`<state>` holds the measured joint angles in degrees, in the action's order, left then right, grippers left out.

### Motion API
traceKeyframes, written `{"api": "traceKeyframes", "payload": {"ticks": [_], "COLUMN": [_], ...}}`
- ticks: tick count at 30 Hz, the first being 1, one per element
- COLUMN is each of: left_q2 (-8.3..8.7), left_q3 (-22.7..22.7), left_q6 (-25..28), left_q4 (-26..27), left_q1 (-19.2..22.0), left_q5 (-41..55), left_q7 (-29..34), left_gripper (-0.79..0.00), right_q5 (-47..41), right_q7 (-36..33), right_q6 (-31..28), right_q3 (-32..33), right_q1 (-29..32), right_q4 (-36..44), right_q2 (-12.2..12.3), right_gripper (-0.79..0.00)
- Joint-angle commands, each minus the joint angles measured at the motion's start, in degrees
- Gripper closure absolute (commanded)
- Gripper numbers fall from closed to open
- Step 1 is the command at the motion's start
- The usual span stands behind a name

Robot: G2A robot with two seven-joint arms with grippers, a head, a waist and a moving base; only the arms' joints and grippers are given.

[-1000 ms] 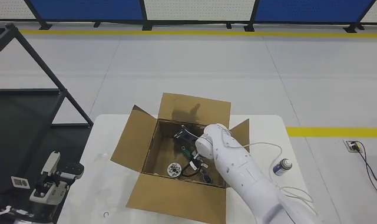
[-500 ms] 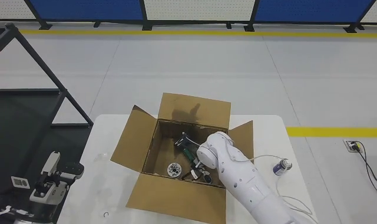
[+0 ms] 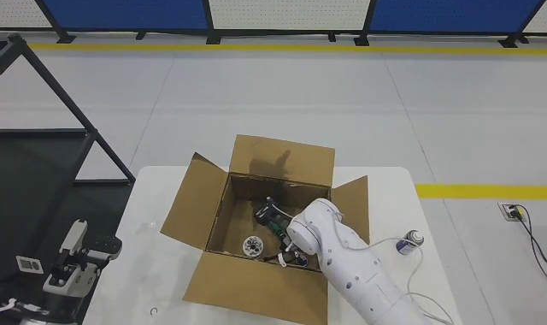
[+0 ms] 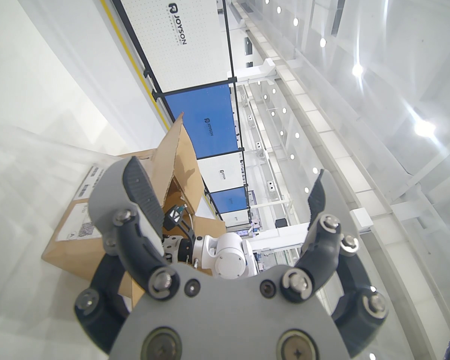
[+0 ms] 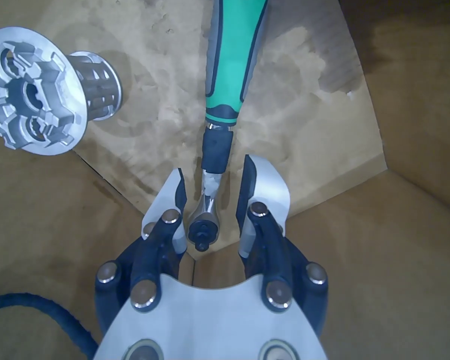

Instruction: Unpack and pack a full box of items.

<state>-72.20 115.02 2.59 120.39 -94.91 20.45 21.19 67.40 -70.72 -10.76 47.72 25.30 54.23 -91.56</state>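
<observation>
Inside the box (image 3: 282, 158), right gripper (image 5: 213, 172) open astride the head of a green wrench (image 5: 234, 50); metal hub (image 5: 33, 91) at its eight o'clock; left gripper (image 4: 228, 174) gaping.

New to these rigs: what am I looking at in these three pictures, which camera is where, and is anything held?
This is a robot with two arms, each ending in jaws. The top picture looks down from above the arms: a white table carries an open cardboard box, with a spray can beside it. The right arm is down in the box. The other two pictures come from cameras on the wrists. The right wrist camera looks past its jaws to the box floor, where a green-handled ratchet and a silver metal hub sit apart. The jaws stand open either side of the ratchet's head, not closed on it, so nothing is held. The left wrist camera shows its jaws open and empty, pointing towards the ceiling, the box farther off.
</observation>
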Motion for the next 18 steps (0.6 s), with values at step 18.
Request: {"api": "traceKeyframes", "payload": {"ticks": [18], "left_q2": [0.00], "left_q3": [0.00], "left_q6": [0.00], "left_q4": [0.00], "left_q1": [0.00], "left_q5": [0.00], "left_q7": [0.00], "left_gripper": [-0.785], "right_q5": [-5.68], "right_q7": [2.71], "right_q6": [0.48], "right_q3": [-4.02], "right_q1": [-7.76], "right_q4": [-15.87], "right_q2": [-4.61], "right_gripper": [-0.274]}}
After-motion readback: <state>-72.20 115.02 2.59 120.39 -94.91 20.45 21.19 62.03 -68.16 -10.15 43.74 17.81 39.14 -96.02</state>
